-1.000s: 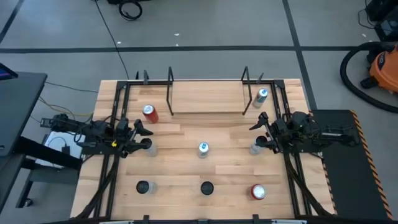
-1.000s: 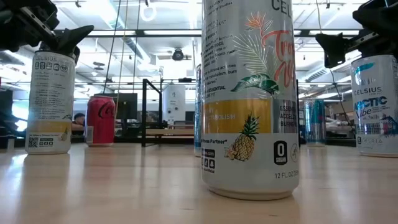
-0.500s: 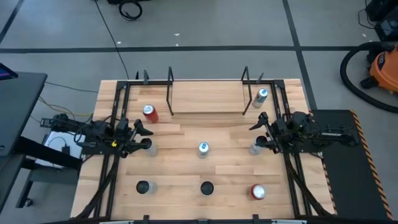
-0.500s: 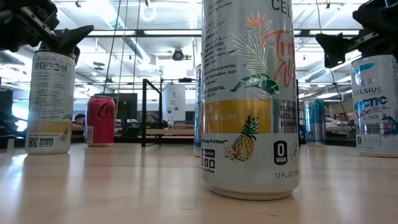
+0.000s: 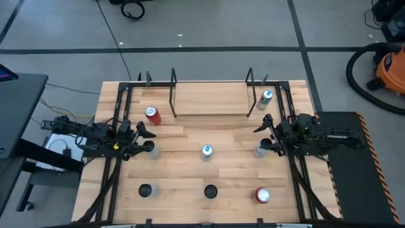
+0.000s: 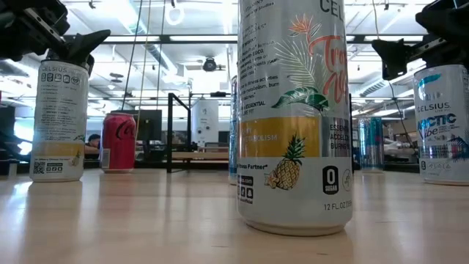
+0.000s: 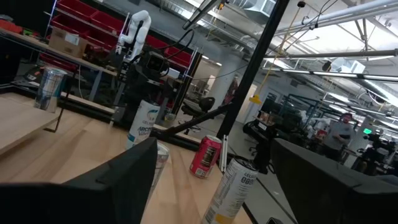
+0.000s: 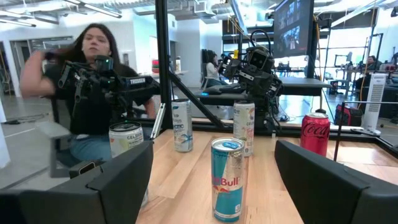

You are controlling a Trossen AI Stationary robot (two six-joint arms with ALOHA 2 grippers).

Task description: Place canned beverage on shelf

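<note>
Near edge of table (image 5: 190, 202), high view: 3 cans in a row. 2 dark-topped cans (image 5: 145, 190) (image 5: 210, 190), then a red can (image 5: 262, 195) toward the right corner. In the low view a tall pineapple-print can (image 6: 294, 110) fills the foreground, upright.

Mid-table: silver-blue can (image 5: 206, 151) upright at centre, well apart from both arms. The right wrist view shows it as a Red Bull can (image 8: 227, 179), standing between that arm's 2 fingers but farther out, not touched.

Left gripper (image 5: 147, 138) is held well above the table at the left side, fingers spread, holding nothing. A pale can (image 5: 152, 151) stands just beside its nearer finger; I cannot tell if they touch.

Right gripper (image 5: 264, 135) sits at the right side, fingers spread, empty. A pale can (image 5: 261, 151) stands just beside its nearer finger.

Farther back: red cola can (image 5: 152, 115) upright on the left, near the shelf's left frame. Blue-topped can (image 5: 266, 97) upright just outside the right frame.

Far edge: shelf (image 5: 210, 101), light wood with a black rod frame at each end, carries 0 cans.

Beyond the table, right wrist view: a person (image 8: 93, 81) in dark clothing behind the left arm.
</note>
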